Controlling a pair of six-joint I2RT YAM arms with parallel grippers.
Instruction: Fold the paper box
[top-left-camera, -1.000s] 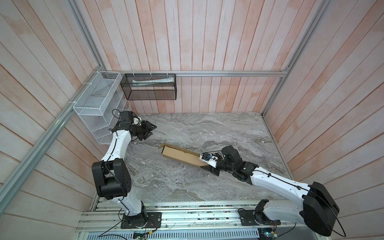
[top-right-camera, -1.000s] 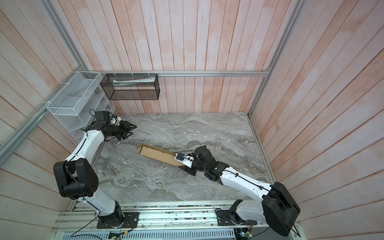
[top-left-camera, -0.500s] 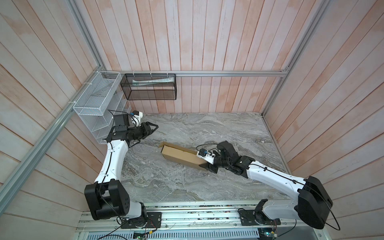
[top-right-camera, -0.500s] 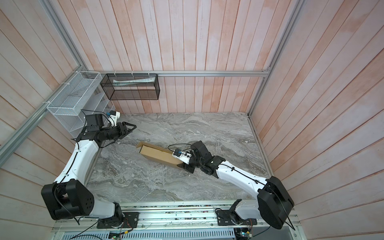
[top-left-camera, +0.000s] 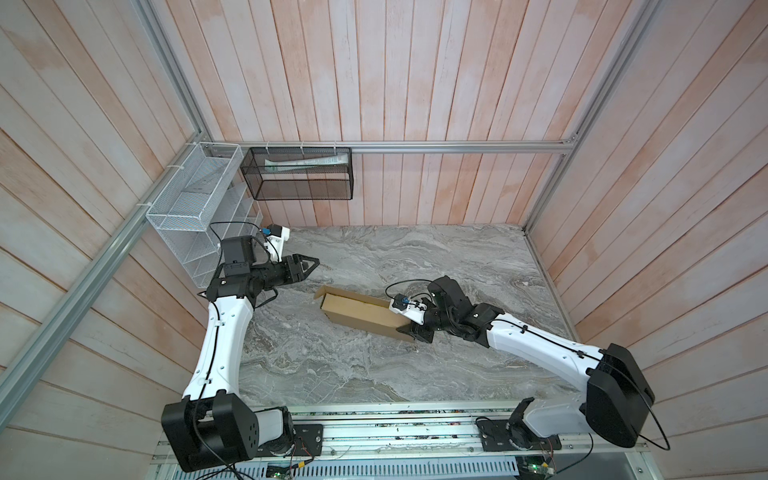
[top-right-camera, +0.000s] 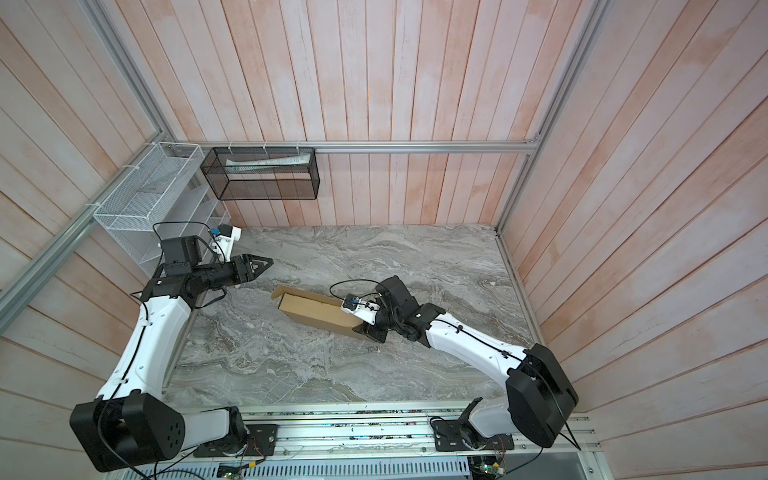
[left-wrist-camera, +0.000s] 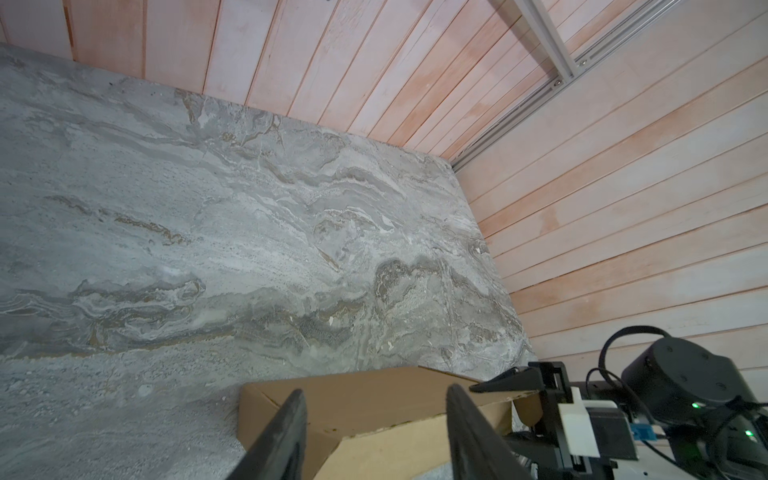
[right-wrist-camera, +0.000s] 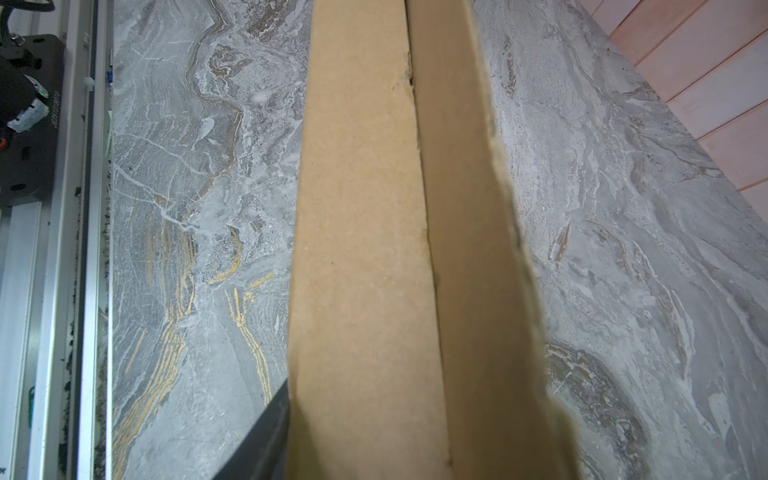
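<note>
Now the right tool (top-left-camera: 409, 330) clamps one end of the paper box (top-left-camera: 361, 313), which lies on the table (top-left-camera: 374, 257). The left tool (top-left-camera: 311, 263), half-open and empty, hovers short of the other end. Best pin the box steady and bring the left tool in square.

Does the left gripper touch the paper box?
No: in a top view the left gripper hangs apart from the paper box, with bare marble table showing between them.

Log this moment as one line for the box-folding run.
paper box: long, lying on table | left gripper: open, empty, apart from box | right gripper: gripping box end
</note>
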